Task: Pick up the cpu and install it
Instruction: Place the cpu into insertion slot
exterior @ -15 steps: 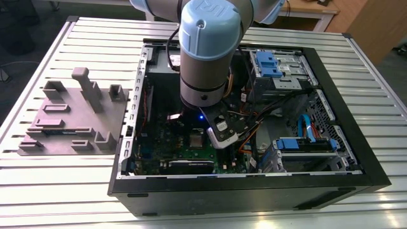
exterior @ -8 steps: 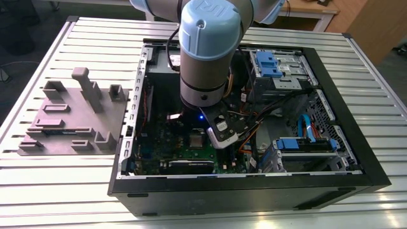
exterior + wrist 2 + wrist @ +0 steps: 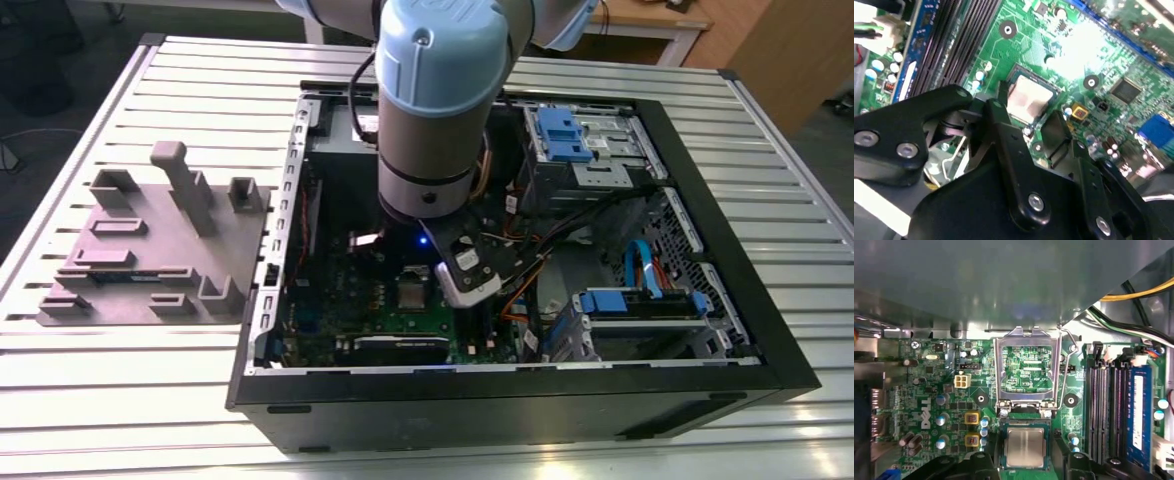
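The cpu (image 3: 1025, 447) is a small silver-grey square lying flat in its socket on the green motherboard (image 3: 929, 390). In the second wrist view the cpu (image 3: 1030, 96) reflects light brightly. My gripper (image 3: 1026, 462) hangs just above it, open, with one black finger (image 3: 979, 462) on each side of the socket and clear of the chip's edges. The same straddle shows in the second wrist view, where the gripper (image 3: 1026, 117) sits over the chip's near edge. In the exterior view the gripper (image 3: 447, 285) is low inside the case beside the cpu (image 3: 414, 296). The socket's metal retention frame (image 3: 1026, 365) stands flipped open.
The open computer case (image 3: 747, 370) lies on a slatted table. Long black memory slots (image 3: 1104, 410) run beside the socket, a grey box (image 3: 979, 280) overhangs the board, and cables (image 3: 574, 225) cross to blue drive bays (image 3: 574, 135). A grey fixture tray (image 3: 147, 250) sits at the exterior view's left.
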You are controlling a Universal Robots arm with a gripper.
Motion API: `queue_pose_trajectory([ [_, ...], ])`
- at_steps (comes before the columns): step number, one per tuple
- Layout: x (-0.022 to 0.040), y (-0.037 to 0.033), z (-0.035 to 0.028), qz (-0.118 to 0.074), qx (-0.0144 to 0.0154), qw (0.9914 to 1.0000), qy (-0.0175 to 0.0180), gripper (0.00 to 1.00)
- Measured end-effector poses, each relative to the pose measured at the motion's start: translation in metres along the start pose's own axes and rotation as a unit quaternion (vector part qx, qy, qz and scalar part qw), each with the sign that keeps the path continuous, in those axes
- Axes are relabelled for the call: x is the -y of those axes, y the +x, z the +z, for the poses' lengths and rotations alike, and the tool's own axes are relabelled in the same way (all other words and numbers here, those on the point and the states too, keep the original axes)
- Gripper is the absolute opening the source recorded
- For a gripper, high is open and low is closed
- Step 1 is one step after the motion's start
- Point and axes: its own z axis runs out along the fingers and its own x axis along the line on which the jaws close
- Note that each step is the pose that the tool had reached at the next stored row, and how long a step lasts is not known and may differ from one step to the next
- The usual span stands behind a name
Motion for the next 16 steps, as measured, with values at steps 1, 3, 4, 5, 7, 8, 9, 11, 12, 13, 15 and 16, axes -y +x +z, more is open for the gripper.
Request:
queue_pose_trajectory([
  [1,0.0,0.0,-0.0021,0.0,-0.0002,1.0,0.0,0.52],
  [3,-0.0001,0.0,-0.0057,0.0,-0.0004,1.0,0.0,0.46],
  [4,-0.0001,0.0,-0.007,0.0,-0.0005,1.0,0.0,0.4],
  [5,-0.0001,0.0,-0.0075,0.0,-0.0006,1.0,-0.0001,0.4],
  [7,-0.0001,0.0,-0.0075,0.0,-0.0007,1.0,-0.0002,0.28],
  [8,-0.0001,0.0,-0.0076,0.0,-0.0007,1.0,-0.0002,0.22],
  [9,-0.0001,0.0,-0.0076,0.0,-0.0007,1.0,-0.0001,0.22],
  [11,-0.0001,0.0,-0.0077,0.0,-0.0008,1.0,0.0,0.11],
  [12,-0.0001,0.0,-0.0077,0.0,-0.0008,1.0,-0.0001,0.11],
  [13,-0.0001,0.0,-0.0077,0.0,-0.0008,1.0,0.0,0.11],
  [15,-0.0001,0.0,-0.0077,0.0,-0.0008,1.0,0.0,0.1],
  [16,-0.0001,0.0,-0.0077,0.0,-0.0008,1.0,-0.0001,0.1],
])
